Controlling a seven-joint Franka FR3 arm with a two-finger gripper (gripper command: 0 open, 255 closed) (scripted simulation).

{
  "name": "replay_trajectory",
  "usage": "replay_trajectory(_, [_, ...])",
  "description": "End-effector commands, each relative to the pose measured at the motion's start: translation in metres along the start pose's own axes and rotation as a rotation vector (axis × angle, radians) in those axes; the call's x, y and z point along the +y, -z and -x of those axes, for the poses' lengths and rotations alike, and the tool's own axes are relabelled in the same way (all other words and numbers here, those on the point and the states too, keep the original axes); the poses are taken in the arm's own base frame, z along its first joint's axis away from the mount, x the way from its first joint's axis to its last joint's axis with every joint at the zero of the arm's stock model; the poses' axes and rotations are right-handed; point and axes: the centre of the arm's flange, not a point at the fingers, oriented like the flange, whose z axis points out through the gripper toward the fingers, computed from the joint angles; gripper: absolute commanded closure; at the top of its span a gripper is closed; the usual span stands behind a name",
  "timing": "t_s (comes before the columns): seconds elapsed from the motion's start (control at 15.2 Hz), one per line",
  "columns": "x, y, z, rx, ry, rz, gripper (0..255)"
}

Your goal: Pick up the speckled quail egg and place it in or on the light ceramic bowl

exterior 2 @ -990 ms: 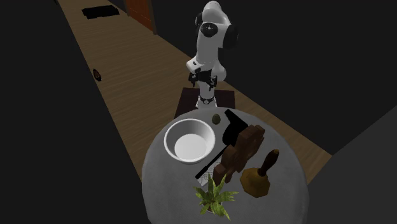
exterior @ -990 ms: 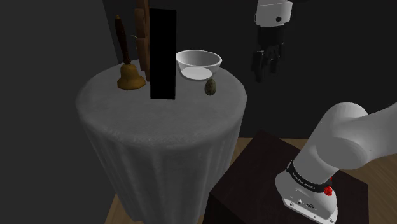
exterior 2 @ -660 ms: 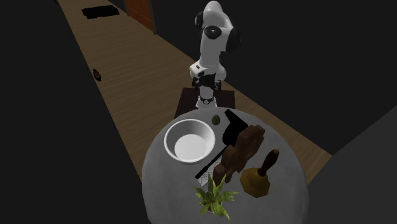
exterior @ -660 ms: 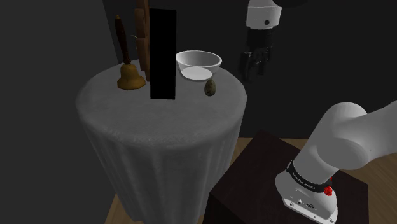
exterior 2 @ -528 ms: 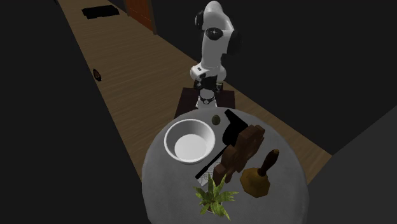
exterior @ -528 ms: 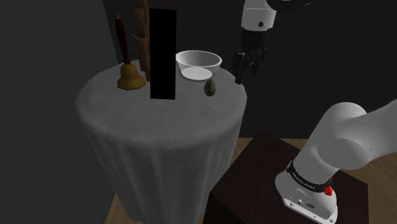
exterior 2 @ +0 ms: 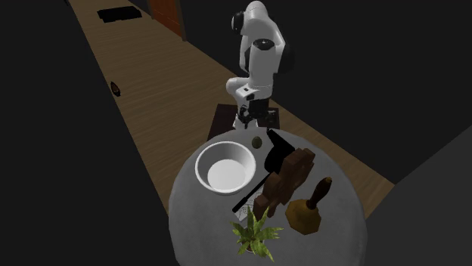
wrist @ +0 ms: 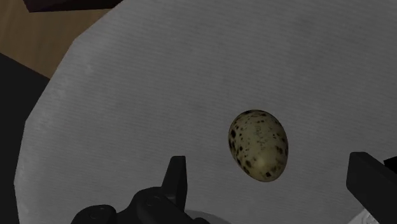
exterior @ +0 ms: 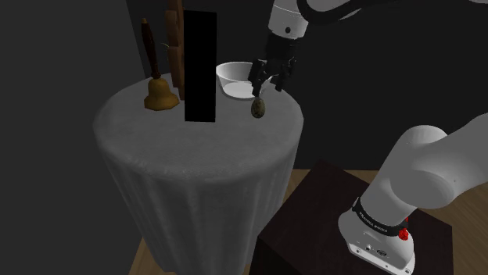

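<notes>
The speckled quail egg (exterior: 259,108) lies on the round grey-clothed table (exterior: 195,148), just in front of the light bowl (exterior: 244,78) on the shoulder view's right side. My black gripper (exterior: 264,88) hangs open a little above the egg, in front of the bowl's rim. In the wrist view the egg (wrist: 258,144) lies on the cloth (wrist: 159,83) between the two spread fingers (wrist: 176,181), and neither finger touches it. The second exterior view has the egg (exterior 2: 257,141) beside the empty white bowl (exterior 2: 225,168), at the table edge nearest the arm (exterior 2: 257,68).
A tall black slab (exterior: 200,66) stands to the left of the bowl, with a brass bell (exterior: 160,94) and wooden pieces (exterior: 176,31) beyond it. A small plant (exterior 2: 256,233) sits on the far side. The dark stand (exterior: 313,211) is beside the table.
The gripper has swung from off the table's right side leftward and down, and now hovers over the egg. The egg and bowl have not moved.
</notes>
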Motion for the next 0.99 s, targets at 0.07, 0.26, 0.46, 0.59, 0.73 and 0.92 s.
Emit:
replay_trajectory(0.07, [-0.005, -0.012, -0.004, 0.023, -0.006, -0.012, 0])
replay_trajectory(0.26, [-0.005, -0.028, -0.004, 0.023, -0.006, -0.012, 0])
replay_trajectory(0.46, [-0.005, -0.041, -0.004, 0.023, -0.006, -0.012, 0])
replay_trajectory(0.59, [-0.005, -0.041, -0.004, 0.023, -0.006, -0.012, 0])
replay_trajectory(0.73, [-0.005, -0.041, -0.004, 0.023, -0.006, -0.012, 0])
replay_trajectory(0.92, [-0.005, -0.041, -0.004, 0.023, -0.006, -0.012, 0])
